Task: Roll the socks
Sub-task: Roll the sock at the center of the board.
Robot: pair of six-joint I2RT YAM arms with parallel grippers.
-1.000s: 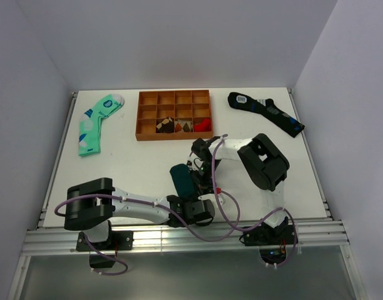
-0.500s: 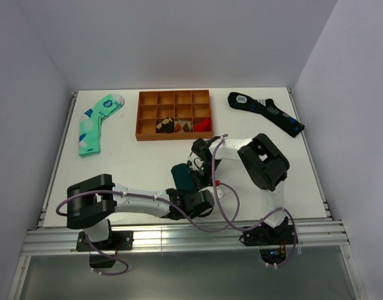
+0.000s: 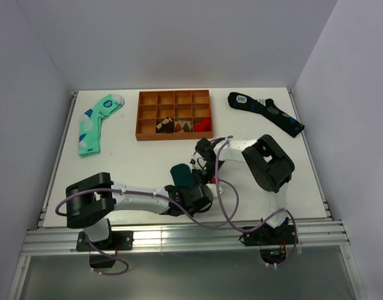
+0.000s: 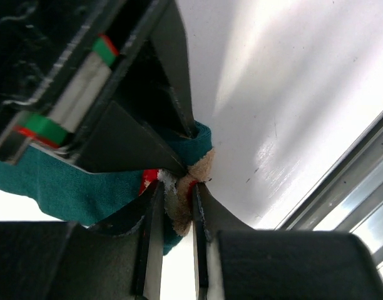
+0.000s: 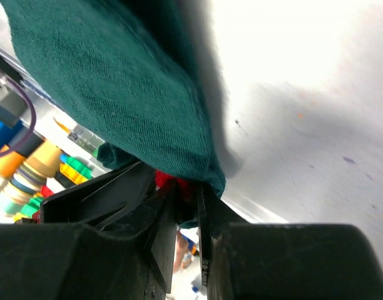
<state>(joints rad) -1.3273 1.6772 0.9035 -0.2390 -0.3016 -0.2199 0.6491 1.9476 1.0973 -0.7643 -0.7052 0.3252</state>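
One bunched lump: teal knit socks [image 5: 104, 75].

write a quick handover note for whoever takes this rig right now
Left gripper: shut on the socks, pinching the end with the red, white and brown figure.
Right gripper: shut on the socks too, on a teal edge beside a red patch.
Where: the socks sit in a short bundle on the table, near its middle, between the two grippers.
Done: socks bunched up and gripped from both sides.
Left: the roll does not look finished. Probably tuck the held end in, then let go.
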